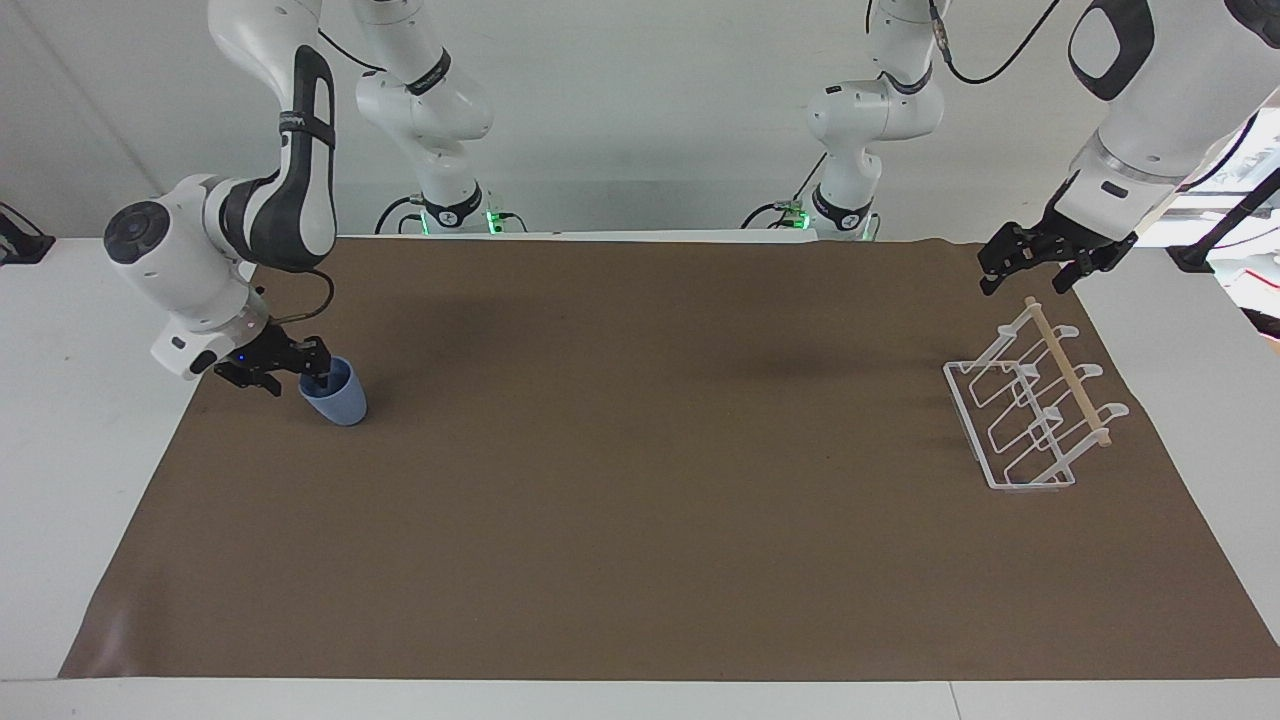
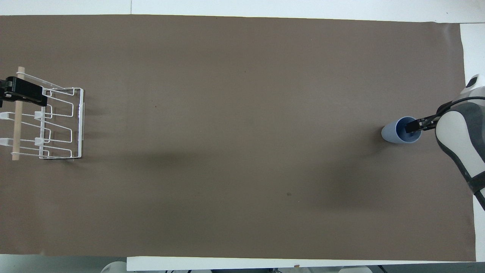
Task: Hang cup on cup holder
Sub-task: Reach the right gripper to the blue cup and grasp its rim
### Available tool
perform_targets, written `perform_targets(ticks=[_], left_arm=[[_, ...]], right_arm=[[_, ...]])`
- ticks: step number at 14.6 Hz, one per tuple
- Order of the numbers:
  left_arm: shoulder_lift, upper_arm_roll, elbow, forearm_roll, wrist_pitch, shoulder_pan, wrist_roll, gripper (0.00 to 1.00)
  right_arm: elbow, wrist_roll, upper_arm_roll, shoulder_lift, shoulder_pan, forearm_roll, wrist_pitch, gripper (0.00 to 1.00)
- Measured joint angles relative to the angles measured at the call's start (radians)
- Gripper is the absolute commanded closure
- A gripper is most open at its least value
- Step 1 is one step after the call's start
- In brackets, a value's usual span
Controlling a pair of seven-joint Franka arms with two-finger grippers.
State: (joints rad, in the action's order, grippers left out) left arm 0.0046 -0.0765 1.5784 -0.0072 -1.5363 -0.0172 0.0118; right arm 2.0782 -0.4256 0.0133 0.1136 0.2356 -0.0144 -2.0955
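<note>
The light-blue cup [image 1: 338, 402] stands upright on the brown mat toward the right arm's end of the table; it also shows in the overhead view [image 2: 394, 133]. My right gripper [image 1: 297, 382] is open and low at the cup, one finger inside its mouth and one outside, straddling the rim; it shows in the overhead view [image 2: 415, 126] too. The white wire cup holder [image 1: 1015, 425] with its wooden dowel stands at the left arm's end, also in the overhead view [image 2: 60, 125]. My left gripper [image 1: 1022, 285] waits open in the air over the holder.
The brown mat [image 1: 640, 520] covers most of the white table [image 1: 60, 450]. Nothing else lies on it between the cup and the holder.
</note>
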Motion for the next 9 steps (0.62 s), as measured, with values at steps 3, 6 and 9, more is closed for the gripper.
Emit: perform_targets(ticks=[3, 6, 9], left_arm=[[0.000, 0.000, 0.000, 0.000, 0.002, 0.000, 0.000, 0.00], [0.000, 0.000, 0.000, 0.000, 0.001, 0.000, 0.000, 0.00], [-0.002, 0.000, 0.014, 0.000, 0.002, 0.000, 0.001, 0.00]], right_arm=[[0.013, -0.001, 0.000, -0.001, 0.000, 0.000, -0.005, 0.63], [0.043, -0.006, 0.000, -0.002, 0.000, 0.000, -0.045, 1.00], [0.051, -0.014, 0.000, -0.003, 0.000, 0.000, -0.051, 1.00]])
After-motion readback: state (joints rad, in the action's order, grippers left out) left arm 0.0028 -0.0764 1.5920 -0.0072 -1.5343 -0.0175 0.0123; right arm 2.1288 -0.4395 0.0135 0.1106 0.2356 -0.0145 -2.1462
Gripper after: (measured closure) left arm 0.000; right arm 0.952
